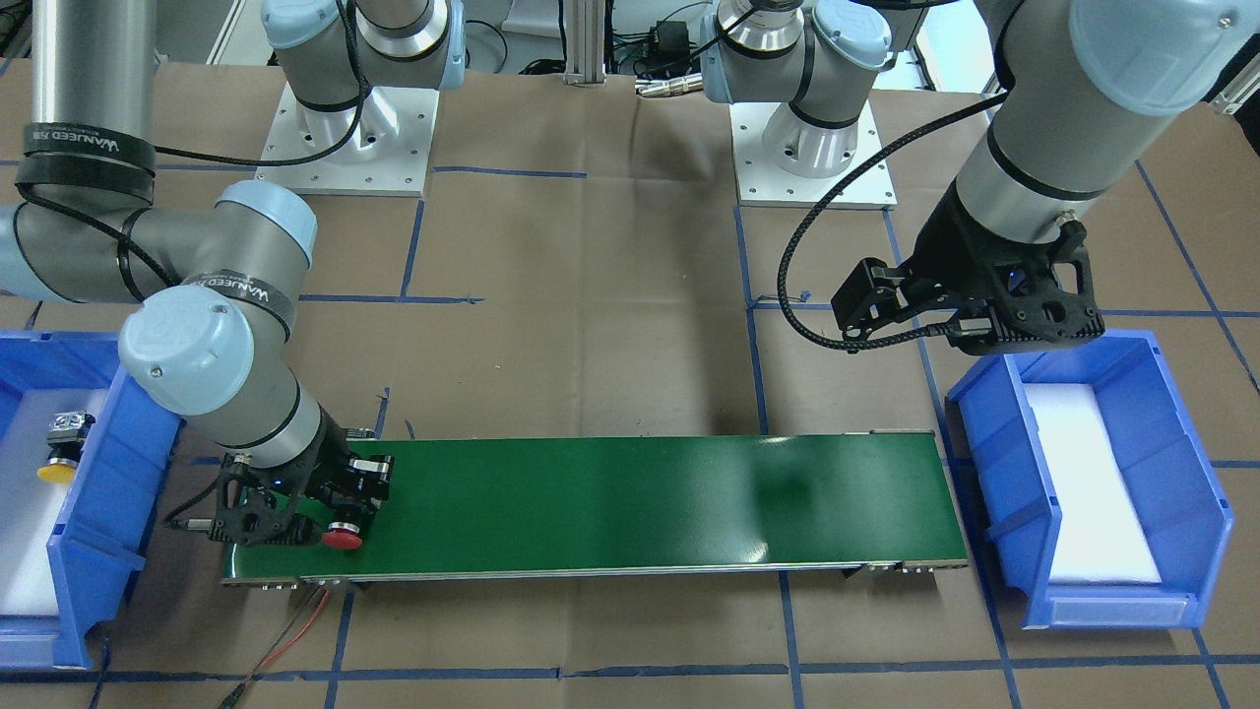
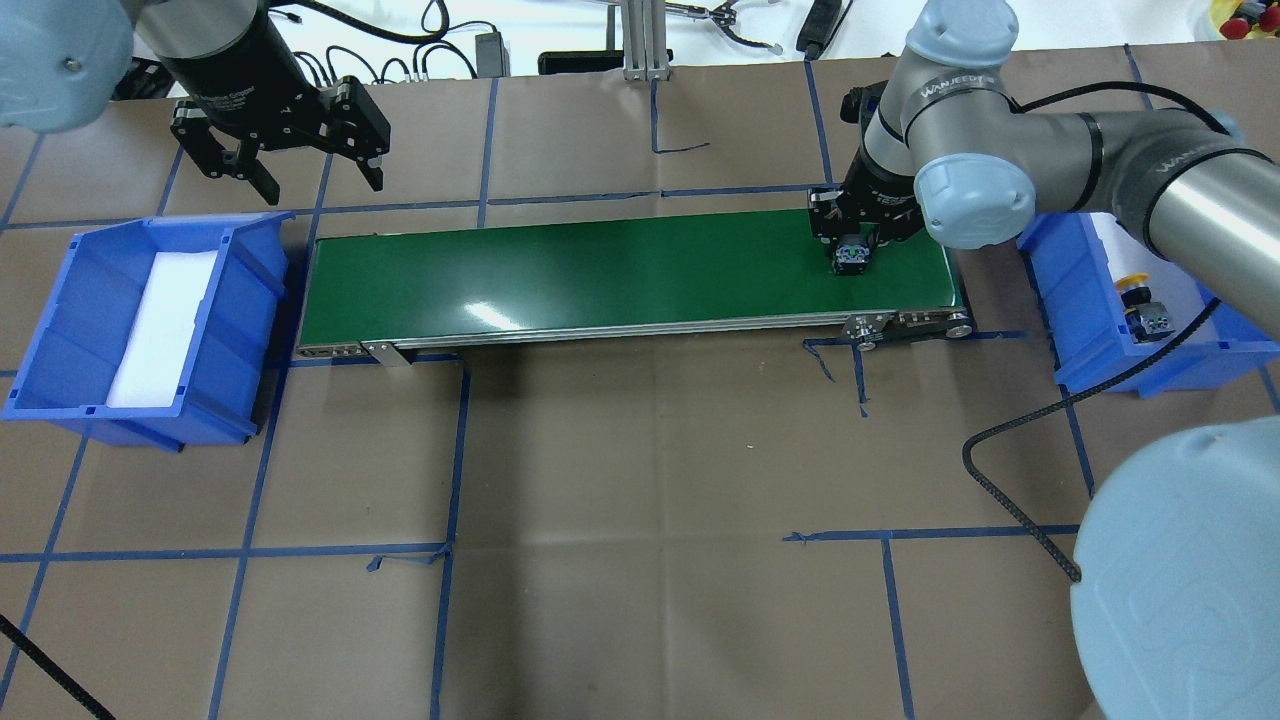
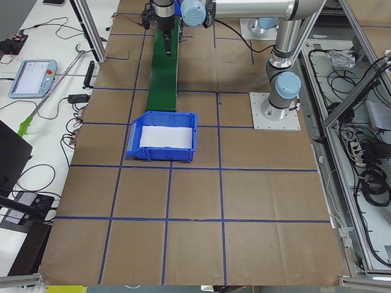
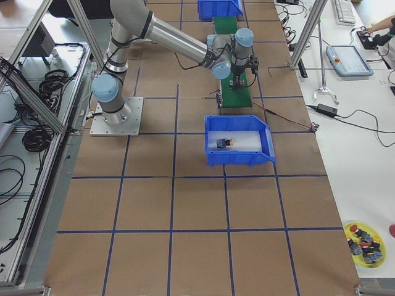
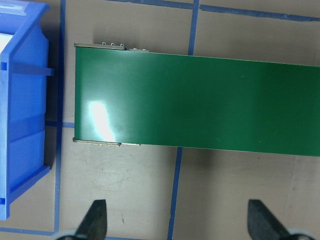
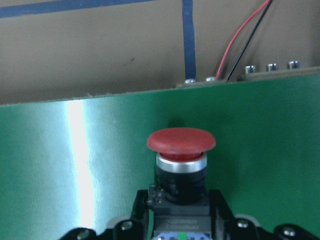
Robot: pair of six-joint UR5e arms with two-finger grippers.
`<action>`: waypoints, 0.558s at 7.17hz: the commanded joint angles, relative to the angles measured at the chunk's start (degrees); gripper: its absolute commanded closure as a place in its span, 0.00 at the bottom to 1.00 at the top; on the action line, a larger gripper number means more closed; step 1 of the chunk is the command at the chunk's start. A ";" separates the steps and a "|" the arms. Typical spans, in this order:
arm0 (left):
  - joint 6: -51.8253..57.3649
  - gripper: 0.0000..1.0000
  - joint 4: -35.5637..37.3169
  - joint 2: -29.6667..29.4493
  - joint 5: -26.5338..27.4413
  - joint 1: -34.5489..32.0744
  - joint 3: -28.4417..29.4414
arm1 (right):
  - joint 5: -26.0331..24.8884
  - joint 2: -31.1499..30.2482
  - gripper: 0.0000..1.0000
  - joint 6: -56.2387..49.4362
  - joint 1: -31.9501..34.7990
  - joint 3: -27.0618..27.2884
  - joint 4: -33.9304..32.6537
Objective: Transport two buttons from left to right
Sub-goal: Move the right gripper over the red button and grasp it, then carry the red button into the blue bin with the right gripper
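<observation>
Right gripper: clenched on the red button, its fingers flanking the rear block with no gap showing in the wrist view. The button lies on its side directly beneath the claw, cap pointing toward the belt's edge away from the robot. It rests on or just above the green conveyor belt (contact cannot be confirmed). The claw stands at one end of the belt. The belt runs off to one side of the claw, and the right bin sits near it on the other. The yellow button lies in that bin, on the white liner. The left gripper, well apart past the belt's far end, is spread and holds nothing, near the left bin.

Assessment: the step in hand appears to be lifting the red button off the belt for the right bin. Recommend raising it straight up until it clears the bin's wall, then crossing over and setting it down apart from the yellow button. The grip is on the rear block only, so the overhanging cap end may tip; move gently.
</observation>
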 commanded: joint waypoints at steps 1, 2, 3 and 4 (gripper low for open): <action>0.00 0.01 0.00 0.00 -0.01 0.00 0.06 | -0.76 -4.11 0.94 -1.91 -1.10 -3.45 5.60; 0.00 0.01 0.00 0.00 -0.01 0.00 0.06 | -3.63 -6.04 0.94 -4.45 -3.37 -5.56 8.52; 0.00 0.01 0.00 0.00 -0.01 0.00 0.06 | -4.18 -8.15 0.94 -8.91 -7.74 -7.24 11.77; 0.00 0.01 0.00 0.00 0.08 0.00 0.06 | -4.19 -10.70 0.94 -18.18 -13.79 -8.21 14.58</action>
